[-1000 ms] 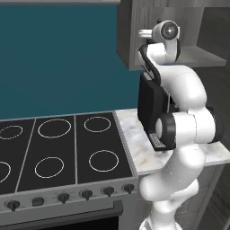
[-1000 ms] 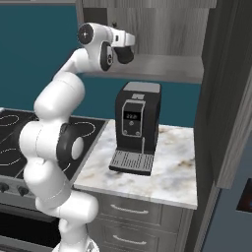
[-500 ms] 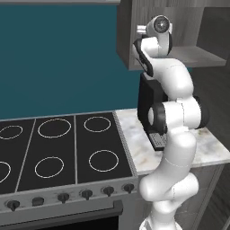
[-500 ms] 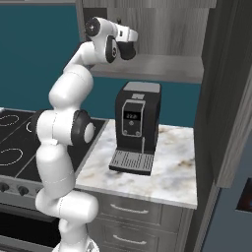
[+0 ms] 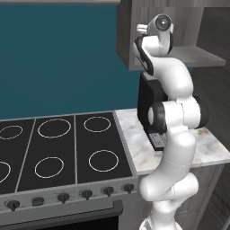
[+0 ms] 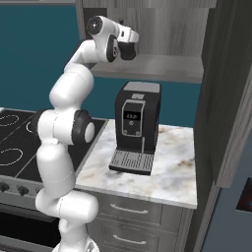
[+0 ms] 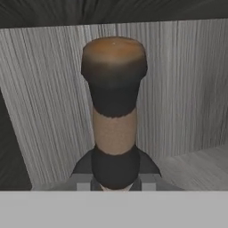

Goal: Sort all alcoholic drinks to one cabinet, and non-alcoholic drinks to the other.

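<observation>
Grey wood-grain cabinet wall (image 7: 187,89) stands close behind the long-necked bottle (image 7: 115,129), whose dark body, pale neck and brownish cap rise straight up out of the gripper (image 7: 115,185) in the hand view. The jaws are clamped together on the bottle's dark lower part. Its base is hidden, so I cannot tell whether it already rests on the shelf floor (image 7: 200,171) seen at the lower right.

From the right base view the gripper (image 6: 129,47) reaches high into the open upper cabinet (image 6: 167,66), above the coffee machine (image 6: 135,128) on the marble counter (image 6: 172,167), with the stove (image 5: 58,152) further left.

The main risk is letting go too early. If the base is above the shelf, the bottle would likely drop, tip on its round body and could roll out over the edge onto the machine or counter. Pushing further in could knock the cap against the back wall, and pulling back with the jaws barely opened might drag the bottle over.
</observation>
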